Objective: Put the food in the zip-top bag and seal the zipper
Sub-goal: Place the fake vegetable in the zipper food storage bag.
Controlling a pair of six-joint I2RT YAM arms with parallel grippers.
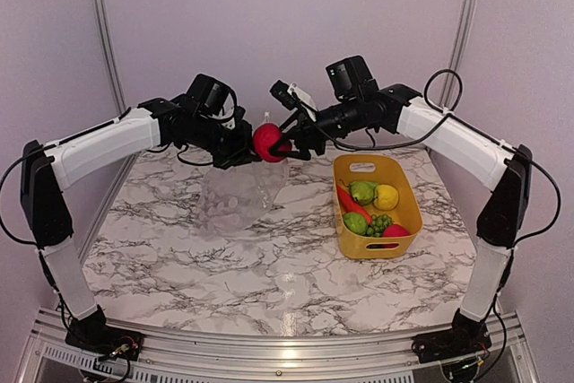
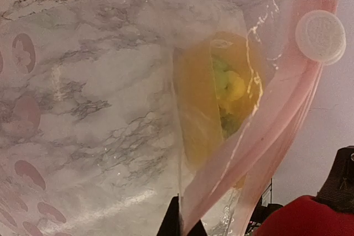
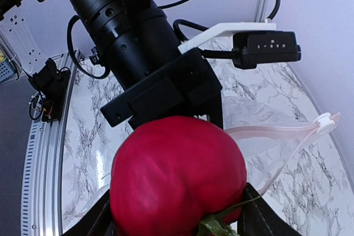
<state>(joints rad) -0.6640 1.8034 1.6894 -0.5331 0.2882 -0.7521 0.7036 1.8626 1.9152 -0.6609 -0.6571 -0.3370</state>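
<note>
Writing first: we see none that we can read. From above, the left fingers [image 1: 238,154] are clenched on the mouth of the zip-top bag [image 1: 240,199], which hangs left of the basket, down toward the table [image 1: 224,266]. The right fingers [image 1: 292,144] stand fairly wide, grasping a red apple [image 1: 267,142] at the bag's mouth, up and left of the basket. The basket holds a red pepper [image 1: 352,203], green apple [image 1: 362,191], lemon [image 1: 387,196], grapes [image 1: 381,222], a green piece [image 1: 355,222] and a second red fruit [image 1: 395,231].

From the left wrist, we see those fingers pinched tight on the pink zipper [image 2: 265,136], a round white slider [image 2: 321,36] at its end, and the basket showing yellow through the plastic.

From the right wrist, the apple fills the gap between both fingers, the zipper strip just beyond it.
</note>
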